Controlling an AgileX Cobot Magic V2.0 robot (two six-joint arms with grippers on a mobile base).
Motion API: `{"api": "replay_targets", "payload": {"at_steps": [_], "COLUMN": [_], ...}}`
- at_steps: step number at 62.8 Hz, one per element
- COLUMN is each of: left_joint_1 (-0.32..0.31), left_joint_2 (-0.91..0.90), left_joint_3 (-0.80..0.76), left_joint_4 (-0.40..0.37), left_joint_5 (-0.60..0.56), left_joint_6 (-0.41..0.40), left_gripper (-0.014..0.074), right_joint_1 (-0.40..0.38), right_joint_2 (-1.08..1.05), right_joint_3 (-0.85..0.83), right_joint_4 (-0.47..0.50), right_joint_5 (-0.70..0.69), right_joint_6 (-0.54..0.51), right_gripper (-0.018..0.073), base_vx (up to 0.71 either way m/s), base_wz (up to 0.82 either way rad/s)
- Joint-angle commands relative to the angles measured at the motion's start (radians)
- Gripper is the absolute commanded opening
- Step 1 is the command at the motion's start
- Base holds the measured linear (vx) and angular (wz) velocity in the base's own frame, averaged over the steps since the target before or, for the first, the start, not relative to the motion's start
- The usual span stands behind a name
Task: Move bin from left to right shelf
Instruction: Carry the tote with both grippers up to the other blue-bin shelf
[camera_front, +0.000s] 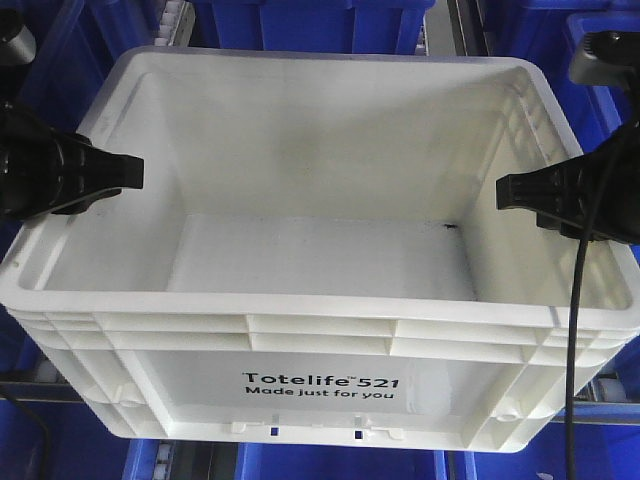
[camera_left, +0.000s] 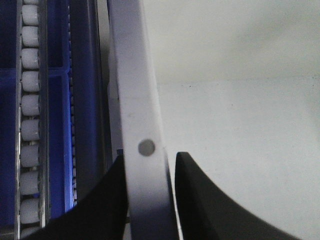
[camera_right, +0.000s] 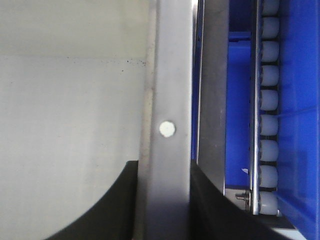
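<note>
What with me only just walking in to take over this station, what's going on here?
The robot's two arms have hold of the white bin from opposite sides. The left gripper and the right gripper each straddle a side rim, one finger inside the wall and one outside. The bin is empty. It sits among blue bins and roller rails. Whether it is lifted clear of its support cannot be told.
</note>
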Motion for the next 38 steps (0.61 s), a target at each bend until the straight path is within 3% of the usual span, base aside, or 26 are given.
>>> {"api": "replay_targets", "payload": {"at_steps": [1,38], "left_joint_1": [-0.007,-0.007], "left_joint_2": [-0.044,-0.044], "left_joint_3": [-0.042,-0.042], "left_joint_4": [0.007,0.007], "left_joint_5": [-0.106,-0.106], "left_joint_6": [0.027,0.027], "left_gripper": [0.0038,0.0038], "right_joint_1": [-0.009,-0.009], "right_joint_2": [-0.028,-0.028], "right_joint_3": [-0.034,-0.034], "right_joint_4": [-0.121,-0.121], "right_joint_5": [-0.066,-0.066], "right_joint_6": [0.001,0.001], "right_gripper": [-0.0004,-0.0004], "base_vx": [0.12,0.04], "base_wz": [-0.10,-0.04]}}
